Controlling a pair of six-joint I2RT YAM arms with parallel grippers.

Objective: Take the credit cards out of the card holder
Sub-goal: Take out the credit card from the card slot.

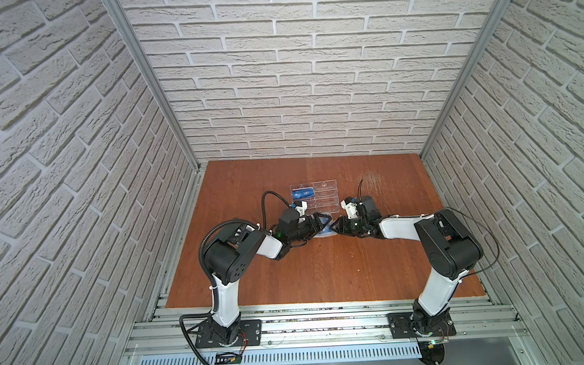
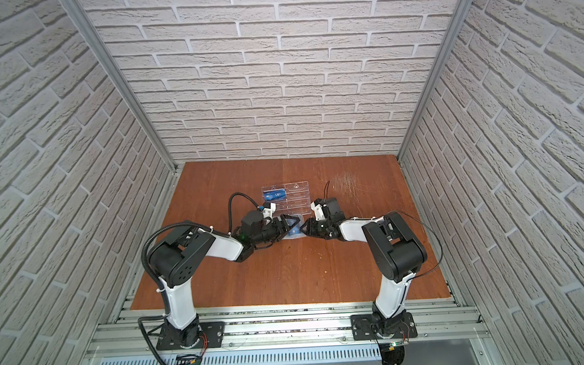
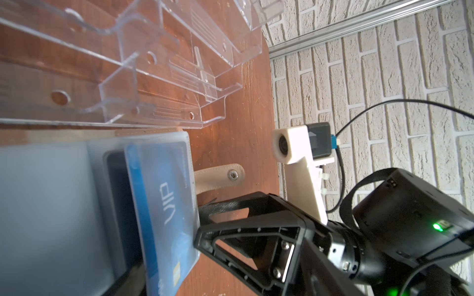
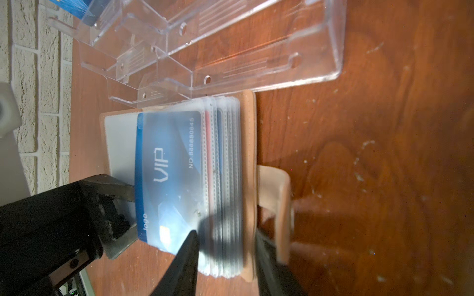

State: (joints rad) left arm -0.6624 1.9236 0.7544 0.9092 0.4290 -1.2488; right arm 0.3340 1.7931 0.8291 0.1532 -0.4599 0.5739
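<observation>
Item: one credit card, out of the holder, lodged at the left end of the acrylic rack; left fingers, spread wide, flanking a second card half-drawn from its sleeve, not clamped; card holder, open on the worktop, hard against the rack; further cards apparently remaining inside; right fingers, part-open astride the sleeve pages, grip not discernible; bare worktop rightward and nearward.

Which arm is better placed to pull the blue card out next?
Likely left: the left fingers sit at the blue card's exposed edge, while the right fingers straddle the wallet's sleeve pages.
</observation>
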